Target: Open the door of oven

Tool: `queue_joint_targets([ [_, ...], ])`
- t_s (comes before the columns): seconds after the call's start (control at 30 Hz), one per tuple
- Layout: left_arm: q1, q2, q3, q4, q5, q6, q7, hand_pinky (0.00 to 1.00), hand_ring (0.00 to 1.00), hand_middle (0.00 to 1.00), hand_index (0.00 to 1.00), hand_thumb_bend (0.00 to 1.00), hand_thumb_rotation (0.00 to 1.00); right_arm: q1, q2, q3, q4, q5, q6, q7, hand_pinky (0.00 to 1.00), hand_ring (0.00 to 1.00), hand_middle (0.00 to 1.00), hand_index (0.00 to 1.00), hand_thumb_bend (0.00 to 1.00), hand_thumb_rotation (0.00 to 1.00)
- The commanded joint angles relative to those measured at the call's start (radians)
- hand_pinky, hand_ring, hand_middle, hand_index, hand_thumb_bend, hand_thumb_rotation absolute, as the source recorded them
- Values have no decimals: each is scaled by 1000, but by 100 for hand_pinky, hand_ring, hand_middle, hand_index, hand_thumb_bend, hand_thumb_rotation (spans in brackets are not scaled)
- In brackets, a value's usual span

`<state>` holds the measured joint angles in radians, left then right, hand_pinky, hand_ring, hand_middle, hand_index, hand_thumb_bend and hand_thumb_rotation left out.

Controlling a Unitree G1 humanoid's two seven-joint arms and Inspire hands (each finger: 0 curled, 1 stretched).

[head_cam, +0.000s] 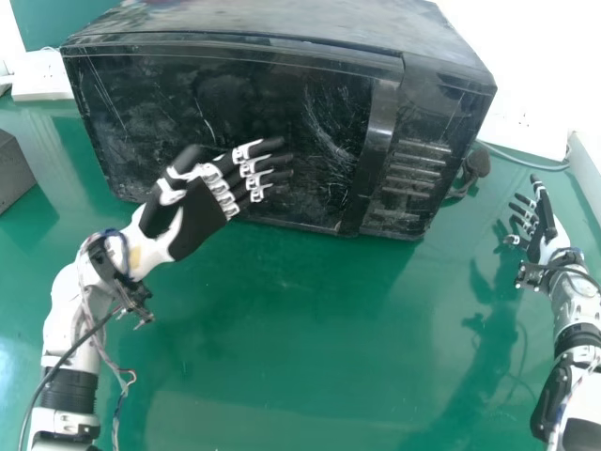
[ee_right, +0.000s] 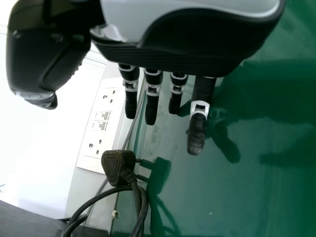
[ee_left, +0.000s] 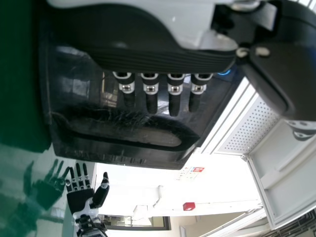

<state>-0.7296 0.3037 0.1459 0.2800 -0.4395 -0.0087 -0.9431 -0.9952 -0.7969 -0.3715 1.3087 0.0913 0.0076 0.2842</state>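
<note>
The black oven (head_cam: 282,47) stands at the back of the green table, its door (head_cam: 244,132) closed. A dark vertical handle (head_cam: 377,141) runs between the door's window and the vented panel. My left hand (head_cam: 202,211) is in front of the door's left half, fingers straight and pointing toward the handle, short of it. In the left wrist view my left hand (ee_left: 163,59) hangs before the oven front (ee_left: 128,123). My right hand (head_cam: 540,230) is right of the oven, apart from it, fingers extended; the right wrist view shows the hand (ee_right: 177,61) over the table.
A black plug with its cable (ee_right: 118,165) lies at the table's back edge right of the oven, near a white socket strip (ee_right: 103,118). A grey box (head_cam: 11,174) sits at the far left. Another white socket strip (head_cam: 42,75) is behind it on the left.
</note>
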Motion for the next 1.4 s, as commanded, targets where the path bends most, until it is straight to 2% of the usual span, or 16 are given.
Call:
queue_joint_targets([
  [0.0,4,1,-20,-33,23,-11,26,100,100,100,100,100,89,55,15,8,37,-15,53,-3,58,74,87,87,80,100],
  [0.1,0,2,-33,-46,33,-10,44,100,100,100,100,100,89,55,14,6,37,-12,53,6,61,76,88,88,80,100],
  [0.23,-13,3,-48,-54,46,-10,56,100,100,100,100,100,91,54,15,5,38,-12,54,-3,57,74,87,88,78,100],
  [0.4,-18,6,-67,-72,52,17,77,100,100,100,100,100,91,53,17,6,37,-13,55,-5,68,79,88,89,79,100],
  [0.47,-18,7,-75,-81,62,24,91,100,100,100,100,100,91,54,17,10,37,-17,54,-6,64,77,88,90,81,100],
  [0.6,-16,8,-88,-116,82,57,135,100,100,100,100,100,92,56,14,7,38,-14,52,5,65,78,88,89,81,100],
  [0.73,-15,11,-98,-139,93,69,160,100,100,100,100,100,91,56,16,0,39,-8,54,-2,61,75,88,89,82,100],
  [0.9,-23,4,-114,-147,111,80,188,99,100,100,100,100,92,56,16,-2,39,-10,55,-1,62,77,88,89,82,100],
  [0.93,-23,1,-117,-149,117,82,196,98,100,100,100,100,92,55,16,-3,39,-8,57,-2,57,74,87,89,82,100],
  [0.97,-23,-1,-121,-150,122,82,202,97,100,100,100,100,93,55,16,-3,39,-8,58,-3,57,73,87,89,81,100],
  [1.03,-26,-3,-128,-150,130,80,212,96,100,100,100,100,93,55,16,-2,39,-9,57,0,58,73,88,89,81,100],
  [1.07,-29,-4,-131,-149,131,82,215,96,100,100,100,100,93,55,16,-3,39,-9,57,0,62,76,89,90,81,100],
  [1.37,-56,-9,-148,-120,153,92,232,95,100,100,100,100,91,58,17,-4,39,-9,52,3,60,72,87,88,82,100],
])
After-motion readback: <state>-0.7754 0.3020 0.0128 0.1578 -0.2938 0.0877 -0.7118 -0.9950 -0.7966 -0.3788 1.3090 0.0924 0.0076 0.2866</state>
